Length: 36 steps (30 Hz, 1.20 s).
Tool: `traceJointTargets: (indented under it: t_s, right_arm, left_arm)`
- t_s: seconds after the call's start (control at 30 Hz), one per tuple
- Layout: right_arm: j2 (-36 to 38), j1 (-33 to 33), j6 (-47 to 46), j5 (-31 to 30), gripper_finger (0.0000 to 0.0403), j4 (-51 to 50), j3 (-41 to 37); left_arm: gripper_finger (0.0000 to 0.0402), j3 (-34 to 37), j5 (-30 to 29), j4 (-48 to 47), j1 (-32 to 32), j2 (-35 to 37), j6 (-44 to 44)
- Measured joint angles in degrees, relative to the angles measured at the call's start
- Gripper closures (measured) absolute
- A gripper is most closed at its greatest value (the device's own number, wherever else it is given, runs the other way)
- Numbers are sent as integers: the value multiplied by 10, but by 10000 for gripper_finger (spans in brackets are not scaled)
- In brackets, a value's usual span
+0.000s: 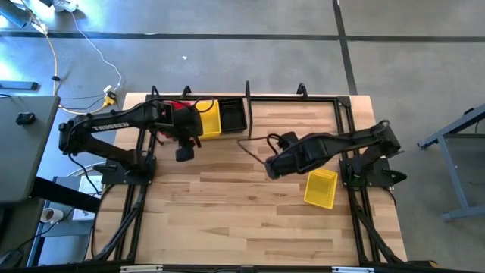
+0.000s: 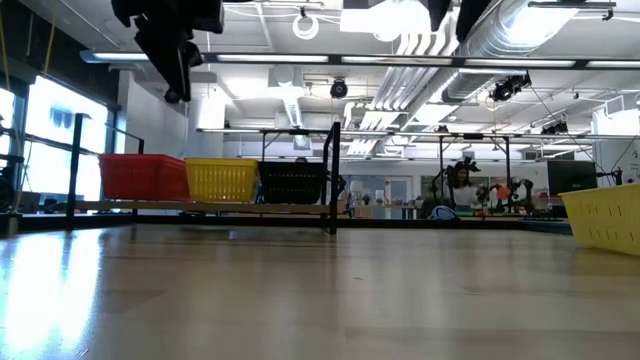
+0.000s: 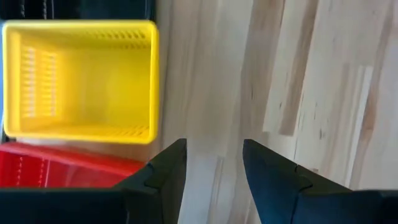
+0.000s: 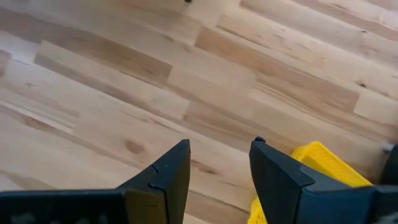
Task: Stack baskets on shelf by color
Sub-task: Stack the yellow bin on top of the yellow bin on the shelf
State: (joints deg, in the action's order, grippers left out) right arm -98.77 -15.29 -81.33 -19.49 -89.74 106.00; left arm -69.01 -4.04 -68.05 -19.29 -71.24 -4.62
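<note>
While your left gripper [image 1: 184, 154] hangs above the table [image 1: 227, 205] just in front of the shelf [image 1: 292, 96], its jaws stand apart with nothing between them; the left wrist view shows bare wood in the gap between the fingers [image 3: 163, 177]. Your right gripper [image 1: 271, 168] sits near the middle of the table, jaws likewise released and empty, and its own fingers [image 4: 168, 171] frame only planks.

You have three baskets visible on the shelf's left half, side by side in a row: red [image 2: 143, 177] outermost, yellow [image 2: 222, 180] in the middle, black [image 2: 292, 182] next to the central divider [image 2: 334, 178]. From the high view the left arm covers most of the red one [image 1: 176, 111], while the yellow [image 1: 209, 118] and black [image 1: 232, 115] ones show clearly. You cannot tell from these views how many baskets are nested in each of the three.

One more yellow basket [image 1: 320, 188] lies off the shelf, on the table near its right side, just beside your right gripper and turned at a slant to the planks. Its corner shows in the right wrist view [image 4: 323, 165] close to the fingers but not between them, and it appears at the right edge of the low view [image 2: 603, 217].
</note>
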Motion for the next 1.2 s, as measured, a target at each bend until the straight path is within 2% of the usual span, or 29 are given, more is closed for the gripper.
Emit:
traceJointTargets:
  t_s: [0.27,0.6,0.7,0.87,1.2]
  right_arm:
    - [-17,-13,11,-9,253,-3,0]
    - [-18,-13,129,-17,254,-2,-3]
    - [9,-14,134,0,254,-1,-62]
    - [85,-37,65,65,254,-3,-195]
    - [210,-111,-158,111,254,35,-342]
  left_arm:
    - [254,0,-1,37,22,0,1]
    - [254,0,-2,54,22,-1,15]
    - [254,0,-2,54,22,-1,23]
    - [252,0,-2,54,21,-1,26]
    - [253,0,-11,54,20,-13,51]
